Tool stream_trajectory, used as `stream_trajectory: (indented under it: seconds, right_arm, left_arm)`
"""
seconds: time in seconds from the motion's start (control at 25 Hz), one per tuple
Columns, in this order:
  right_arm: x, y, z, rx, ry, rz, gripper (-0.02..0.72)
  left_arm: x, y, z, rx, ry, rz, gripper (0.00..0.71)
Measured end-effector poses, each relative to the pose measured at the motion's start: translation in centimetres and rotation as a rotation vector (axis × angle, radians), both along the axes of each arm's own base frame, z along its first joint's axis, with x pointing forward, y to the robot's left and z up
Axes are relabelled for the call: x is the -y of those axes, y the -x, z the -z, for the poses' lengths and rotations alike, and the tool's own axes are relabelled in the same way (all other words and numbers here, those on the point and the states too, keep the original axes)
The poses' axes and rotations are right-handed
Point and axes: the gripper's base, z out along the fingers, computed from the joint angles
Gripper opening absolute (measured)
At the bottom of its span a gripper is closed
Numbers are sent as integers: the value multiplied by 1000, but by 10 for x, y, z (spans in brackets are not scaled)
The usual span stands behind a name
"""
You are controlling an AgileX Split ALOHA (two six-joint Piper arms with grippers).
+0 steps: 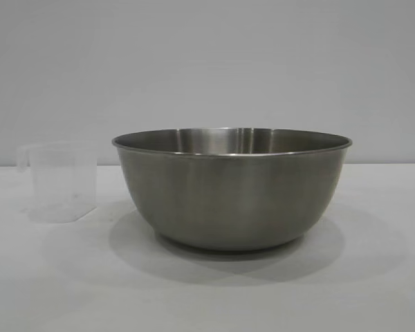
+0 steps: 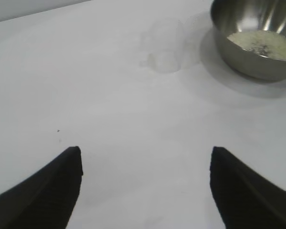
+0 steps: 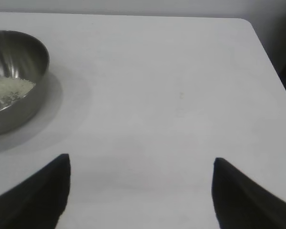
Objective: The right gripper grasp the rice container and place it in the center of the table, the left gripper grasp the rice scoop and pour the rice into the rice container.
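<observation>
Looking across the table [image 1: 373,290], we see the rice container [image 1: 232,190] standing upright near the middle, well in from the edges. The rice [image 2: 264,44] lies in a small heap inside it. The rice scoop [image 1: 55,181] stands upright just beside it, not touching. Our left gripper [image 2: 145,160] and right gripper [image 3: 142,164] hang wide open over bare table, holding nothing.
</observation>
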Motion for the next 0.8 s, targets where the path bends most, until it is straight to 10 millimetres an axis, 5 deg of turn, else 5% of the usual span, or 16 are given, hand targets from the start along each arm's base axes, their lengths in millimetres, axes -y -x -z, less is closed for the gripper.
stream_trajectory:
  seconds: [0.24,0.8]
  right_arm:
    - [0,0,0,0,0,0,540]
    - [0,0,0,0,0,-3,540]
  left_arm:
    - [1,0,0,0,0,-138,471]
    - [1,0,0,0,0,-150,471]
